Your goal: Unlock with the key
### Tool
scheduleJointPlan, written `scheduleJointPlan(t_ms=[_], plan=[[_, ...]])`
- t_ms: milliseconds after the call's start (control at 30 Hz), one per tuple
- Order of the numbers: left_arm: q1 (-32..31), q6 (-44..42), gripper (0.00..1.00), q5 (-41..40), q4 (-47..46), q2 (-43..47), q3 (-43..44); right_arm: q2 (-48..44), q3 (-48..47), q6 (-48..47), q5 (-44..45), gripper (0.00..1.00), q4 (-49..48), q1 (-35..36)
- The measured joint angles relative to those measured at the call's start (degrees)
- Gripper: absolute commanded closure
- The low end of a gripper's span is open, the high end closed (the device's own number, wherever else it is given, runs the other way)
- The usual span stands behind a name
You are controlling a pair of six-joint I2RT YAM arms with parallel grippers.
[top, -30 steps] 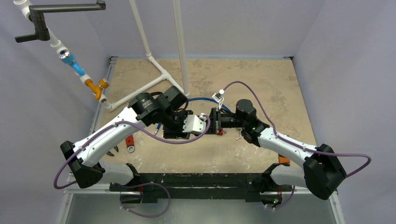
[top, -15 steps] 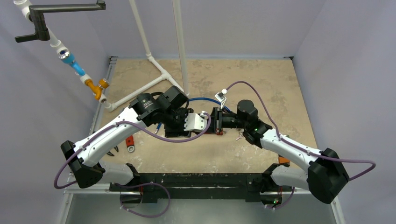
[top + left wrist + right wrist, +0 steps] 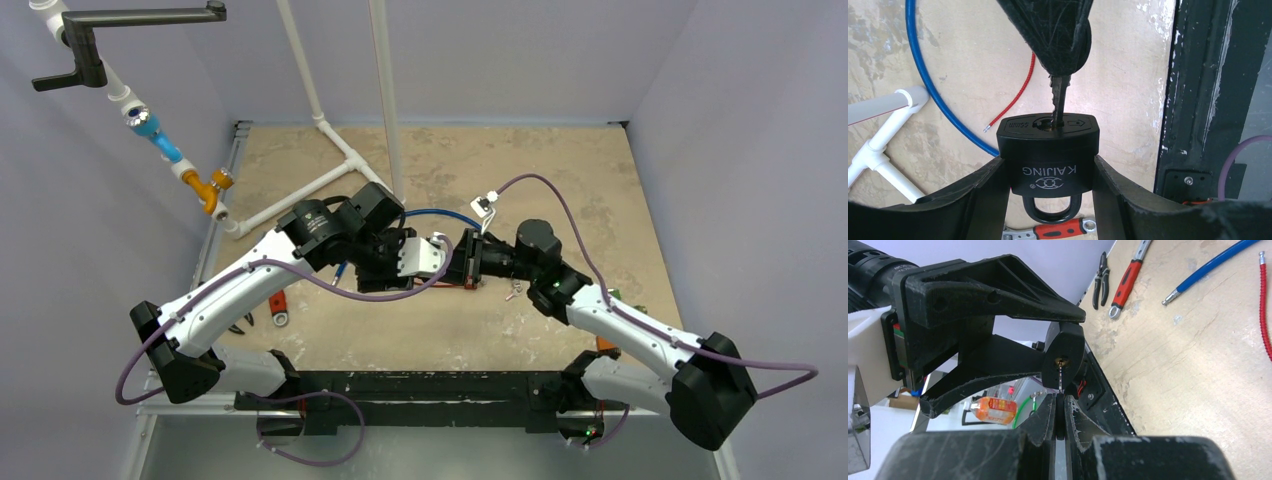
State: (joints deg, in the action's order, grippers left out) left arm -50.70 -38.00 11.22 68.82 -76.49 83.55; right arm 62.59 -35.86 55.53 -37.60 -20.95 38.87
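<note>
At left wrist: key point(image 3: 1056, 97) tip in padlock point(image 3: 1048, 160) keyhole; overhead hides it.

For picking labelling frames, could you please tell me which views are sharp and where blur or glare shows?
Left wrist: padlock and key sharp, evenly lit, no glare. Right wrist: both sharp, background below them bright and blurred. Top: even light, soft shadows.

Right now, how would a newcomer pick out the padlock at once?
Look to the middle of the tan table. There the left pincer clamps a squat black padlock. Unlike the blue hose and red-handled wrench nearby, it has a key in its keyhole, pinched by the right pincer.
</note>
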Motion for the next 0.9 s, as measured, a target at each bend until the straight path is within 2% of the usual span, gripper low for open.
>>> scheduleJointPlan(t_ms=[167,900], plan=[[-0.02,1.42,1.00,-0.44,-1.70,0.00,0.00,-2.01,1.33,0.02,2.27,1.00,-0.48,0.00],[0.00,1.97,1.00,-1.03,-0.48,-0.04,0.00,0.35,-0.42,-1.60,2.01,1.00,-0.48,0.11]])
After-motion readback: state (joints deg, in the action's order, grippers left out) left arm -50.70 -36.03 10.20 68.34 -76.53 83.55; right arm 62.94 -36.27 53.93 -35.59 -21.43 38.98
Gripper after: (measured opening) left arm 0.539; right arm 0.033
